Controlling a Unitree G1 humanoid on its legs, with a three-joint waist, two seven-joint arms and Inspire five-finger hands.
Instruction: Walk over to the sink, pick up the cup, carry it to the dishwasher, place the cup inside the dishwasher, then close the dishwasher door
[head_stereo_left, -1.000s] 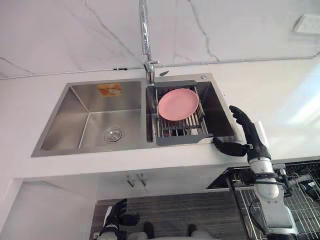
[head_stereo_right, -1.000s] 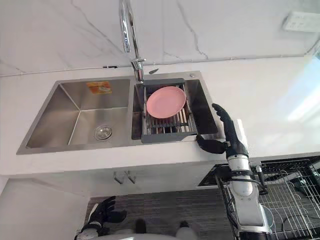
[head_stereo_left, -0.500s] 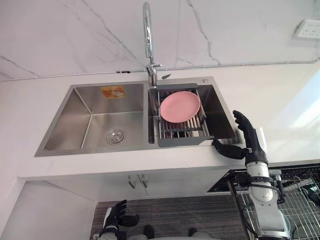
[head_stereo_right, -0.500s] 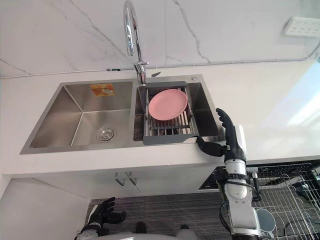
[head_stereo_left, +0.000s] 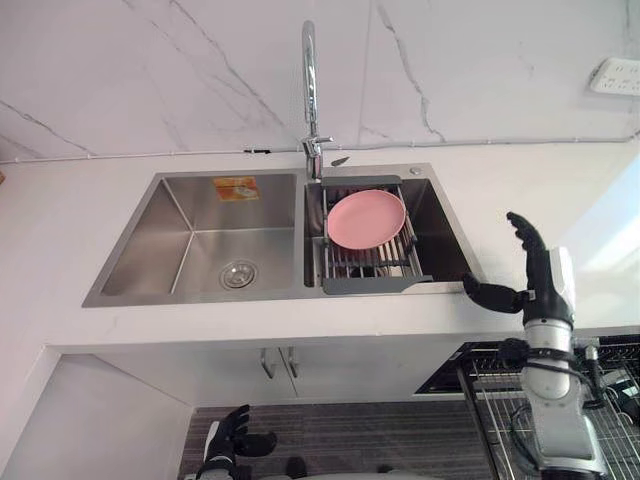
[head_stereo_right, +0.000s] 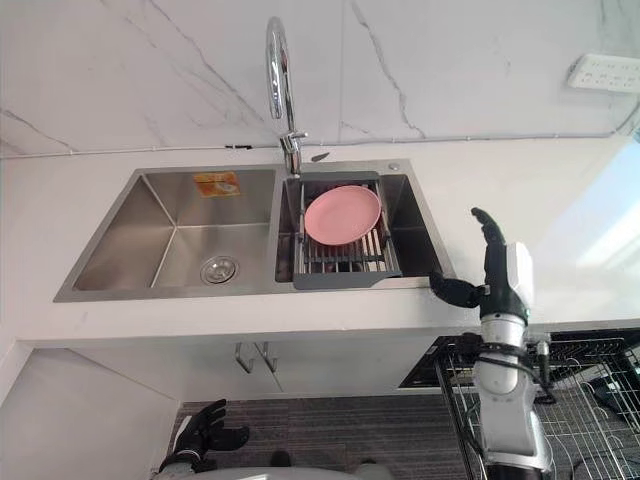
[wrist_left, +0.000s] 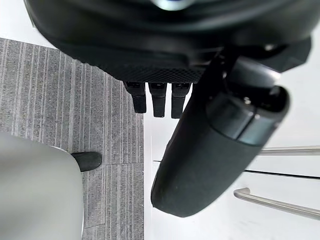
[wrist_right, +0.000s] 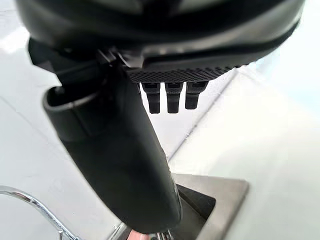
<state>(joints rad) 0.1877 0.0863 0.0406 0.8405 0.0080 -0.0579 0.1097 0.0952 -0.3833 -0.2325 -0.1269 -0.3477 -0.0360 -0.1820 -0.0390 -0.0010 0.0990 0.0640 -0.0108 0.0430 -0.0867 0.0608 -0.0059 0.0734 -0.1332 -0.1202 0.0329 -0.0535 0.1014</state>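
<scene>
- The right robot hand (head_stereo_right: 497, 285) stood raised over the white table (head_stereo_left: 60, 230), its fingers (head_stereo_right: 490, 240) straight and pointing up and its thumb stretched sideways toward the sink (head_stereo_left: 145, 250). It was open and held nothing.
- Just to the left of that hand lay the sink's nearer basin. A grey drainer rack (head_stereo_left: 372, 285) sat across it, and a pink plate (head_stereo_left: 366, 218) rested on the rack's bars.
- Farther left, past the plate, the second basin showed a round drain (head_stereo_left: 238, 273) in its floor and an orange sticker (head_stereo_left: 236, 187) on its back wall.
- A tall chrome faucet (head_stereo_left: 311, 90) rose from the sink's back rim between the two basins, beyond the hand and to its left.
- Beneath the hand and its arm, below the table's edge, the dishwasher rack (head_stereo_right: 590, 400) stood pulled out.
- The left robot hand (head_stereo_left: 232, 440) hung low, well apart from the right one. Its fingers were loose and empty over the grey striped floor (head_stereo_left: 380, 440), below two cabinet handles (head_stereo_left: 277, 360).
- Where the cup lay could not be told.
</scene>
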